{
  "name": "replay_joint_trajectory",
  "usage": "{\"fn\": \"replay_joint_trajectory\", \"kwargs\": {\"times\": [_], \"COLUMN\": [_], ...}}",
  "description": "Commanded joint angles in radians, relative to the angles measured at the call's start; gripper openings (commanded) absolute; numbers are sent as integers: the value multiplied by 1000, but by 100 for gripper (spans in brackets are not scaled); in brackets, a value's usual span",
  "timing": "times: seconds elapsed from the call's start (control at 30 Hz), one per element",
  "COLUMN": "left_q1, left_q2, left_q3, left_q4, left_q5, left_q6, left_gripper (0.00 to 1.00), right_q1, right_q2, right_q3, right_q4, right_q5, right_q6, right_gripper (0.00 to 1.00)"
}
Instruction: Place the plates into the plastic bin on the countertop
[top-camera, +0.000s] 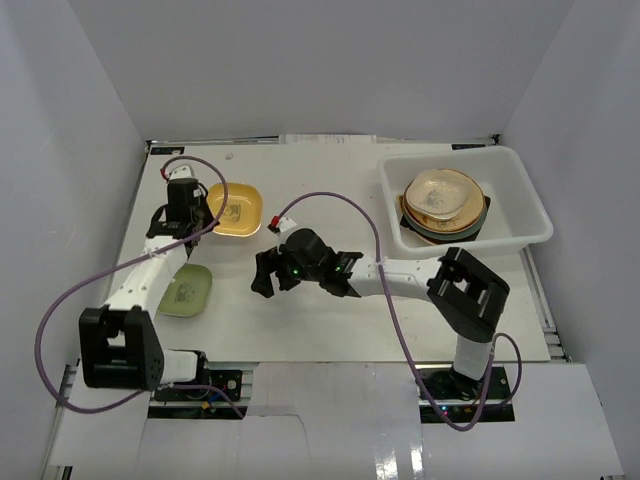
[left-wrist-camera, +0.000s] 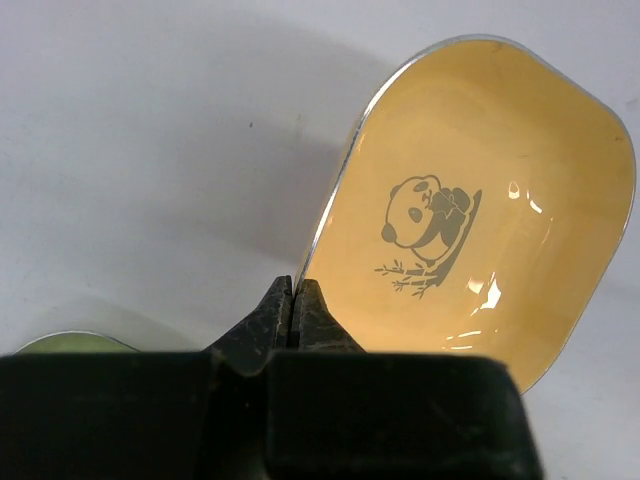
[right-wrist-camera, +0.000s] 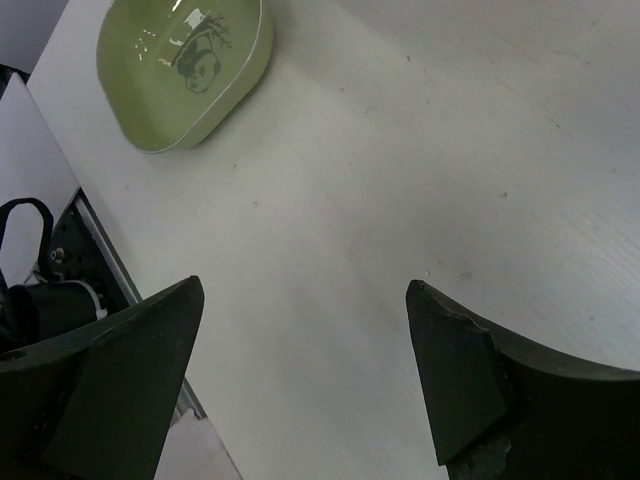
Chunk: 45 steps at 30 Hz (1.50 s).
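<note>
Plainly, the left gripper (left-wrist-camera: 295, 300) is clenching only the thin rim of the yellow rounded-rectangular panda-printed plate (left-wrist-camera: 470, 210). That plate is hanging over the left of the white bench (top-camera: 330, 180), well apart from the translucent white plastic bin (top-camera: 528, 195) at the far right. With so narrow a pinch on a glossy edge, the plate is risking swinging or slipping out during the carry across. The right gripper (right-wrist-camera: 305, 288) is hanging released over bare bench near the green panda-printed plate (right-wrist-camera: 185, 65) and is lying in the crossing path, inviting a collision. The stack of plates (top-camera: 445, 200) is filling the bin's left part, so a careless drop is risking chipping.
</note>
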Motion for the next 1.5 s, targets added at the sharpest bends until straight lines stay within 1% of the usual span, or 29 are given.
{"fn": "replay_joint_trajectory", "kwargs": {"times": [0.0, 0.13, 0.27, 0.4, 0.47, 0.5, 0.53, 0.6, 0.63, 0.67, 0.7, 0.73, 0.77, 0.83, 0.93, 0.97, 1.0, 1.03, 1.07, 1.1, 1.13, 1.17, 1.2, 1.23, 1.3, 1.33, 1.4, 1.43, 1.47], "left_q1": [10, 19, 22, 24, 24, 24, 24, 24, 24, 24, 22, 22, 24, 22, 22, 22, 22, 21, 19, 18, 10, 4, -7, -36, -90, -176, -273, -354, -387], "left_q2": [-185, -401, -518, -566, -572, -577, -581, -589, -597, -603, -606, -608, -608, -602, -583, -563, -551, -539, -517, -511, -508, -497, -493, -482, -433, -413, -338, -307, -274], "left_q3": [-32, -89, -118, -129, -131, -129, -132, -134, -132, -132, -132, -132, -131, -117, -79, -46, -31, -16, 4, 9, 14, 18, 23, 26, 37, 43, 60, 87, 107], "left_q4": [129, 223, 258, 272, 271, 269, 269, 269, 268, 266, 268, 268, 274, 275, 271, 271, 275, 284, 309, 326, 336, 346, 376, 383, 393, 393, 393, 395, 395], "left_q5": [50, 96, 145, 238, 255, 261, 274, 278, 278, 278, 280, 280, 290, 307, 375, 407, 489, 537, 607, 629, 642, 646, 651, 650, 628, 569, 490, 446, 429], "left_q6": [-62, -105, -135, -155, -160, -160, -163, -168, -169, -169, -172, -175, -178, -183, -194, -209, -226, -271, -295, -316, -335, -361, -369, -373, -367, -355, -312, -306, -297], "left_gripper": [0, 0, 0, 0, 0, 0, 0, 0, 0, 0, 0, 0, 0, 0, 0, 0, 0, 0, 0, 0, 0, 0, 0, 0, 0, 0, 0, 0, 0], "right_q1": [12, 26, 47, 64, 72, 75, 76, 81, 82, 82, 81, 81, 79, 67, 29, 12, -11, -66, -97, -137, -227, -275, -333, -446, -555, -667, -790, -903, -953], "right_q2": [90, 226, 380, 555, 606, 647, 663, 692, 694, 695, 689, 683, 660, 617, 455, 342, 277, 217, 83, 15, -45, -161, -214, -258, -371, -397, -444, -451, -458], "right_q3": [121, 262, 412, 582, 676, 701, 725, 767, 774, 784, 794, 794, 790, 756, 571, 510, 389, 330, 220, 172, 134, 101, 75, 43, 21, 11, 3, -3, -6], "right_q4": [42, 24, 19, -21, -36, -51, -55, -47, -33, -26, -15, -15, -15, -13, 34, 81, 100, 109, 114, 111, 96, 67, 1, -40, -152, -191, -289, -312, -326], "right_q5": [-13, -15, -23, 11, 20, 28, 31, 30, 57, 63, 83, 101, 117, 163, 240, 252, 275, 290, 316, 322, 329, 333, 332, 329, 339, 341, 279, 254, 235], "right_q6": [2, 60, 160, 216, 245, 256, 266, 289, 292, 293, 289, 281, 270, 249, 185, 168, 151, 114, 94, 68, 46, 10, -12, -36, -116, -135, -167, -168, -172], "right_gripper": [88, 91, 91, 91, 85, 81, 72, 61, 49, 41, 23, 14, 8, 8, 8, 8, 8, 8, 8, 8, 8, 8, 8, 8, 8, 8, 8, 8, 8]}}
